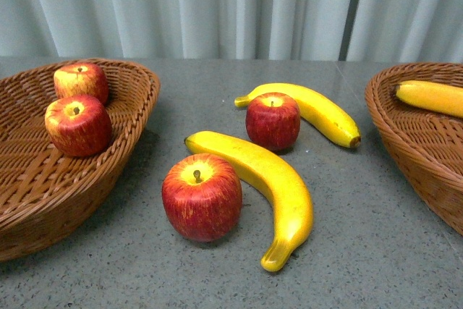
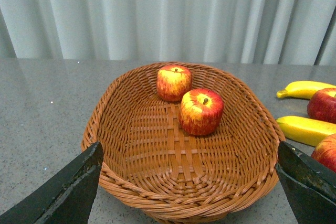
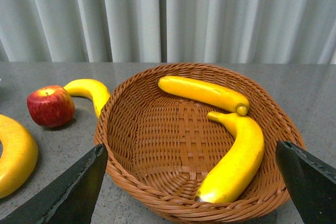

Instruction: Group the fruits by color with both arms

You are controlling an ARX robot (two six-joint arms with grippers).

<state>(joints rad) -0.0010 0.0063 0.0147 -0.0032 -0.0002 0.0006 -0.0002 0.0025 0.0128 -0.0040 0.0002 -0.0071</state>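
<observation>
Both grippers are open and empty: left gripper faces the apple basket, right gripper faces the banana basket. In the centre of the front view, four fruits lie unsorted on the table: near apple, near banana, far apple, far banana. Hazard: each apple sits just beside a banana, so a closing finger may knock the glossy neighbour away

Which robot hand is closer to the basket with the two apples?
Left. The left gripper sits right at the near rim of the apple basket. The right gripper is at the banana basket, on the table's other side.
</observation>
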